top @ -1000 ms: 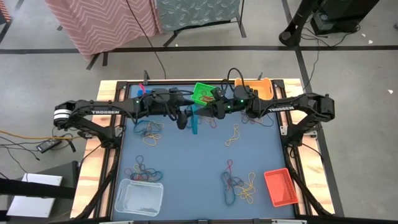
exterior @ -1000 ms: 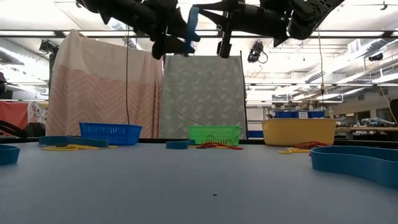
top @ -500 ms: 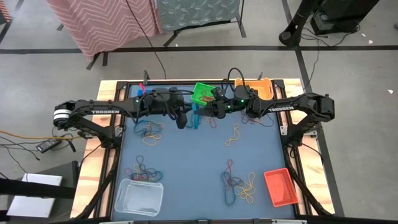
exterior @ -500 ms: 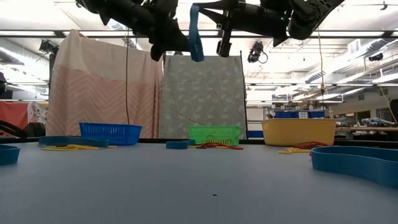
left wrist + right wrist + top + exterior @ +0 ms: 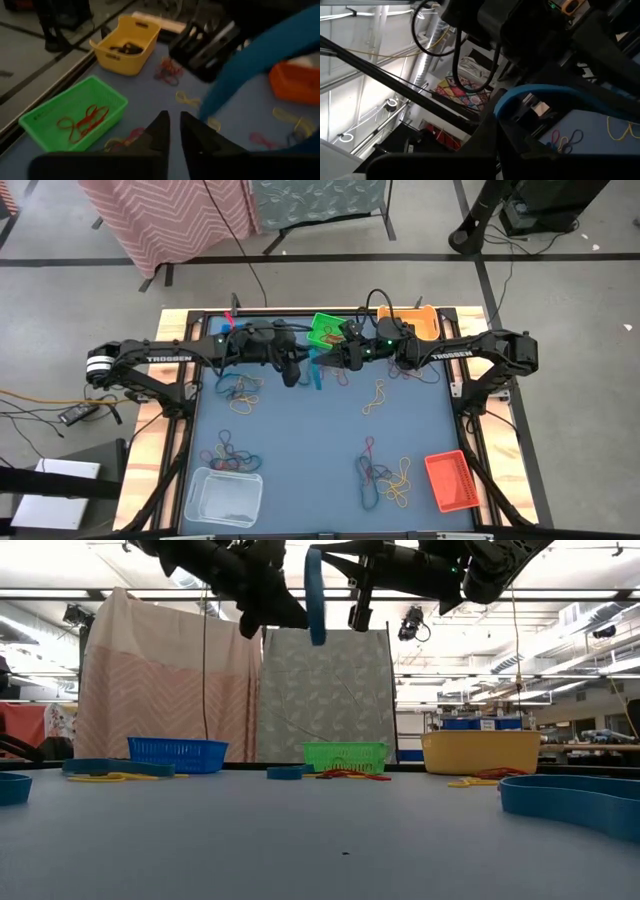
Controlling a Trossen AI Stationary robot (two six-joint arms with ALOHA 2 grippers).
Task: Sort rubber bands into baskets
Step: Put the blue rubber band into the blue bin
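Hanging above the worktop (image 5: pixel 300 450) before the green basket (image 5: pixel 326 331), a blue rubber band (image 5: pixel 316 595) is pinched by the right gripper (image 5: pixel 338 361); beside it, the left gripper (image 5: pixel 293 373) has its fingers nearly together, holding nothing visible.

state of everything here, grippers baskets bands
right gripper: raised, shut on blue band
blue band: hanging in air
left gripper: raised, fingers nearly together, empty
green basket: holds red bands
yellow basket: holds dark bands
red basket: looks empty
clear basket: looks empty
blue basket: contents hidden
loose bands: scattered on table, unsorted
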